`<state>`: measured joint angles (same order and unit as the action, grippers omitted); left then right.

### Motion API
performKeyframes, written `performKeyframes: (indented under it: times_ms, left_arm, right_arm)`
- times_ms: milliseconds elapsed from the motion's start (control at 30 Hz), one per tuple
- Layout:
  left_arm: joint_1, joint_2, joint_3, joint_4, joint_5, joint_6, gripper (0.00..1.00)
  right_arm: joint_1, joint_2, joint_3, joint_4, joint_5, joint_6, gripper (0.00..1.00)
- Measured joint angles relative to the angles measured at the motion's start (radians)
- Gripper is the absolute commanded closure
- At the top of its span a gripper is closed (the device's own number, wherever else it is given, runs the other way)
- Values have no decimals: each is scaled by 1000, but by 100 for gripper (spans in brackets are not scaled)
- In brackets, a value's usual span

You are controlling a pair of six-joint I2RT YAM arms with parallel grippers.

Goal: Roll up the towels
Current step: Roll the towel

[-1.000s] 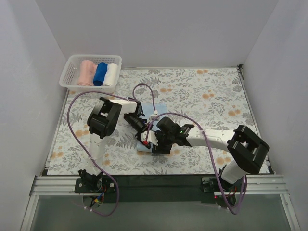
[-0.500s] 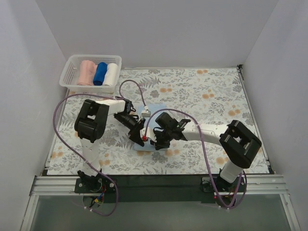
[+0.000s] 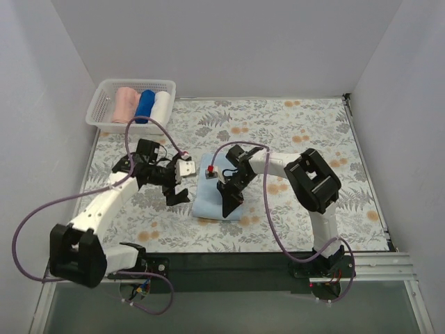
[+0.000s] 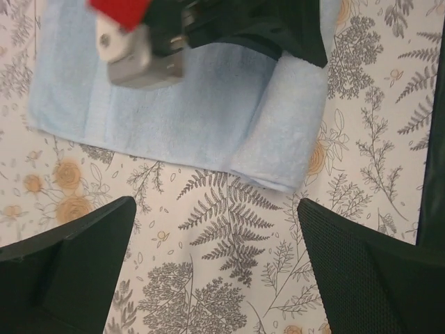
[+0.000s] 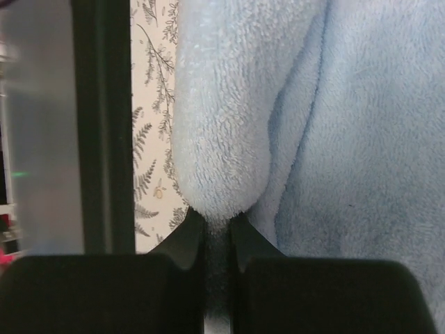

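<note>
A light sky-blue towel (image 3: 207, 203) lies on the floral table, with one end rolled up (image 4: 281, 142). My right gripper (image 3: 227, 206) is shut on that rolled end, and the terry fold (image 5: 222, 139) is pinched between its jaws (image 5: 216, 226). My left gripper (image 3: 181, 185) hovers just left of the towel, open and holding nothing. In the left wrist view its fingers (image 4: 73, 268) stand wide apart over bare table, with the towel edge beyond them. A salmon-pink towel (image 3: 125, 104) lies rolled in the basket.
A white basket (image 3: 104, 120) stands at the far left corner, also holding a dark blue roll (image 3: 145, 106) and a white roll (image 3: 161, 106). Purple cables loop around both arms. White walls enclose the table on three sides.
My left gripper has let go of the towel, opened wide and drawn back to the left. My right gripper has shut on the rolled end, and its arm now reaches in from further back.
</note>
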<state>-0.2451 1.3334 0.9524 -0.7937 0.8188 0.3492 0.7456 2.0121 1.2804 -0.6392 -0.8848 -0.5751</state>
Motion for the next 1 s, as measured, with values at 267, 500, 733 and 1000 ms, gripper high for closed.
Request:
performKeyframes:
  times_ms: [267, 500, 733, 1000]
  left_arm:
    - [-403, -314, -288, 159, -288, 20, 2]
    - [-601, -213, -328, 302, -448, 29, 9]
    - [-670, -74, -329, 441, -529, 39, 33]
    - [-698, 24, -346, 542, -584, 56, 66]
  right_arm:
    - [-53, 181, 121, -178, -201, 32, 99]
    - [-91, 259, 139, -272, -294, 37, 99]
    - [-98, 297, 164, -329, -313, 37, 99]
    - [-109, 304, 169, -343, -312, 46, 86]
